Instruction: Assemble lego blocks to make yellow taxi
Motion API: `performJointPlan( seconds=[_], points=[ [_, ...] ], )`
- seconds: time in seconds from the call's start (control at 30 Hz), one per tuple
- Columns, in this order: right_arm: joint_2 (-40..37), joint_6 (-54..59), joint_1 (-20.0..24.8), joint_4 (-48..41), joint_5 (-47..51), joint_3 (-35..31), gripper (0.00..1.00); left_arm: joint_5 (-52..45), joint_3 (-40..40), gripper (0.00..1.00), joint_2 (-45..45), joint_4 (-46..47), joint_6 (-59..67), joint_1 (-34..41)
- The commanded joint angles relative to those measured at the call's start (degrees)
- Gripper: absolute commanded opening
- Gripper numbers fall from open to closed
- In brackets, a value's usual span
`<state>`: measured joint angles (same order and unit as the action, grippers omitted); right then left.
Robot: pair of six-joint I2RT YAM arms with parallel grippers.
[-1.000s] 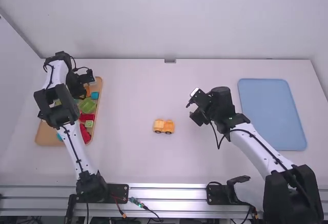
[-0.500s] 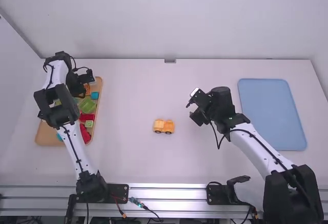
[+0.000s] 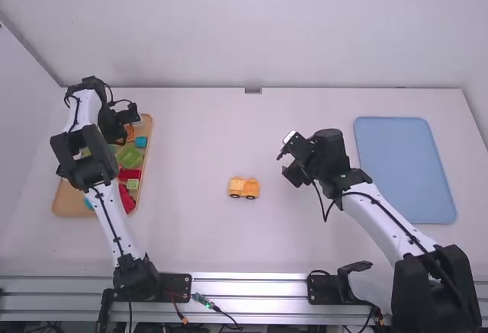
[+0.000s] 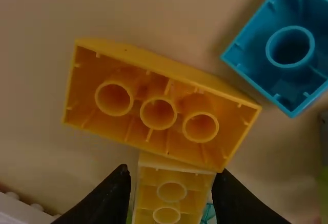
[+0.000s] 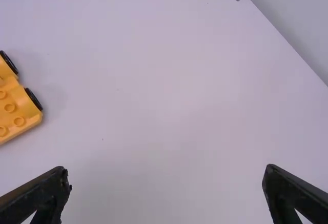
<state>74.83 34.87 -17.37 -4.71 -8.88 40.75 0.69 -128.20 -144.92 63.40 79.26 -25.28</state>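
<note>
1. Two fingers of the left gripper [image 4: 171, 171] are drawn in close on either side of a small yellow block [image 4: 147, 203], and it isn't pinched yet, tubes facing the wrist camera!
2. Right up against it lies the long yellow block [image 4: 154, 64], hollow side showing, with a teal block [image 4: 256, 39] just beside that one. It's crowded in the wooden tray [image 3: 72, 205]!
3. So the step in hand, by my reckoning: fetching the next part for the taxi. The yellow car body [image 3: 244, 187] waits mid-table, wheels on, and I'd call the build well along but unfinished.
4. Next up, closing the fingers on the small block, then a straight lift, clear of that long neighbour, which could drag or spoil the hold. Then the small block probably needs turning studs-up before it's pressed onto the car.
5. To the pose: the left arm [image 3: 110, 219] reaches away up the table's left side, wrist bent down over the tray's far end.
6. Across the way, the right arm [image 3: 385, 215] slants inward, its right gripper [image 5: 166, 168] held wide and empty, to the right of the car. Well placed, I'd say, to steady it!
</note>
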Motion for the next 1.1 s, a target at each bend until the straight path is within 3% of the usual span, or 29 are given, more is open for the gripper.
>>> performJointPlan(
  seconds=[0.0, 0.17, 0.3, 0.4, 0.7, 0.8, 1.07],
  points=[
    [-0.59, -0.39, -0.26, -0.31, -0.28, -0.26, 0.99, -0.24, 0.24, 0.39, -1.05, 0.37, -0.17, -0.28],
    [-0.59, -0.42, -0.26, -0.31, -0.26, -0.26, 0.99, -1.53, 0.24, 0.4, -1.05, 0.37, -0.17, -0.11],
    [-0.59, -0.39, -0.26, -0.35, -0.28, -0.26, 0.99, 0.92, 0.24, 0.56, -1.05, 0.57, -0.22, -0.13],
    [-0.59, -0.39, -0.26, -0.35, -0.28, -0.26, 0.99, 2.21, 0.24, 0.57, -1.05, 0.63, -0.42, -0.59],
    [-0.59, -0.37, -0.26, -0.28, -0.28, -0.26, 0.99, 1.86, 0.24, 0.51, -1.05, 1.27, -0.33, -1.79],
    [-0.59, -0.39, -0.26, -0.26, -0.28, -0.26, 0.99, 1.77, 0.24, 0.43, -1.05, 1.27, -0.35, -1.84],
    [-0.59, -0.42, -0.26, -0.28, -0.26, -0.26, 0.99, 1.68, 0.24, 0.42, -1.05, 1.29, -0.37, -1.73]
  ],
)
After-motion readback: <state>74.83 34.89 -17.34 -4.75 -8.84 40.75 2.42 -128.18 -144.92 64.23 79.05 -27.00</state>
